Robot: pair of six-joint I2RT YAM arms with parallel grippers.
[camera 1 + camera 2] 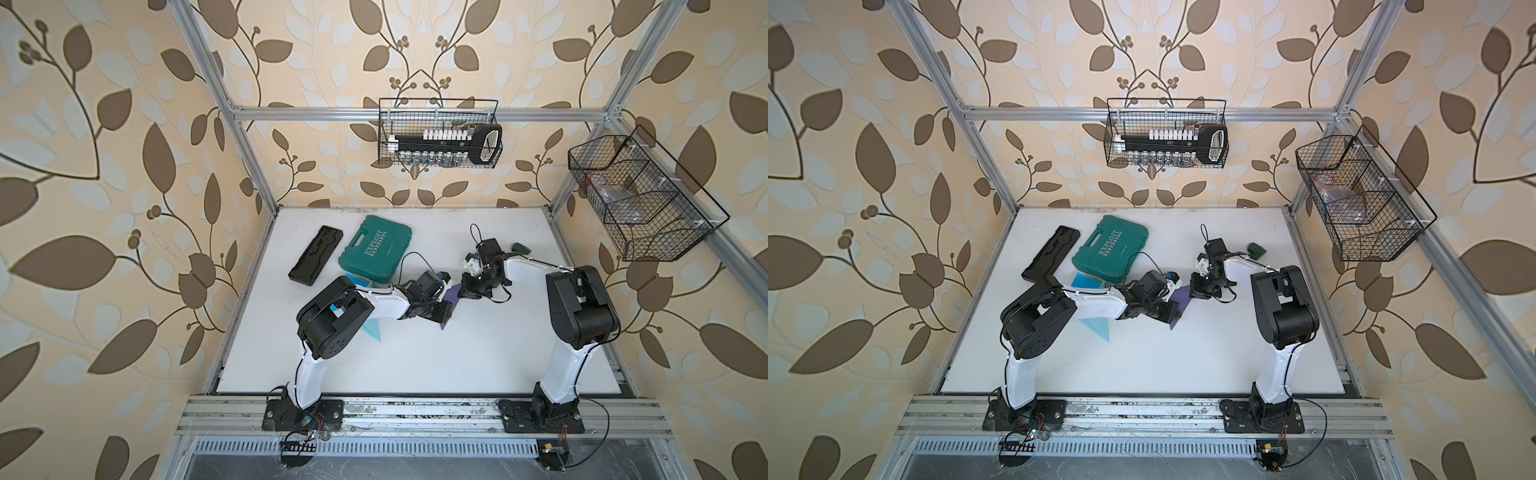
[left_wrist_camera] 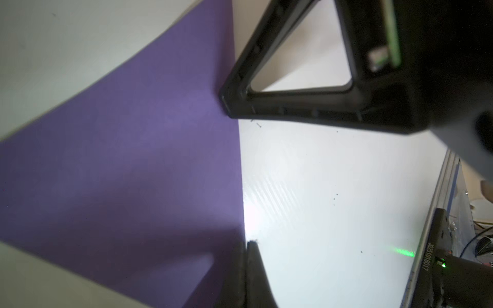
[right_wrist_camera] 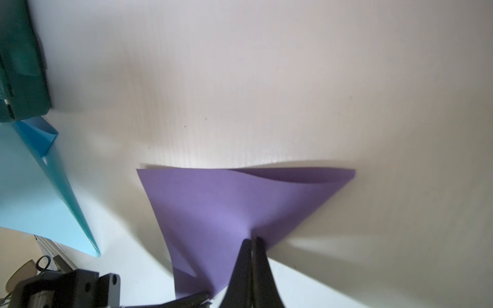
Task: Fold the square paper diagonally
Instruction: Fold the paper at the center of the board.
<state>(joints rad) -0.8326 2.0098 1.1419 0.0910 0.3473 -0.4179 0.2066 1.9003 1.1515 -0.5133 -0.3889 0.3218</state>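
Where leafy wallpaper rings white table, left pincer and right pincer pressed together at purple paper

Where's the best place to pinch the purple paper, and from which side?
Probably the purple paper at its open edge, where the top layer bows off the lower one: come in level from that gaping side, pinching both layers.
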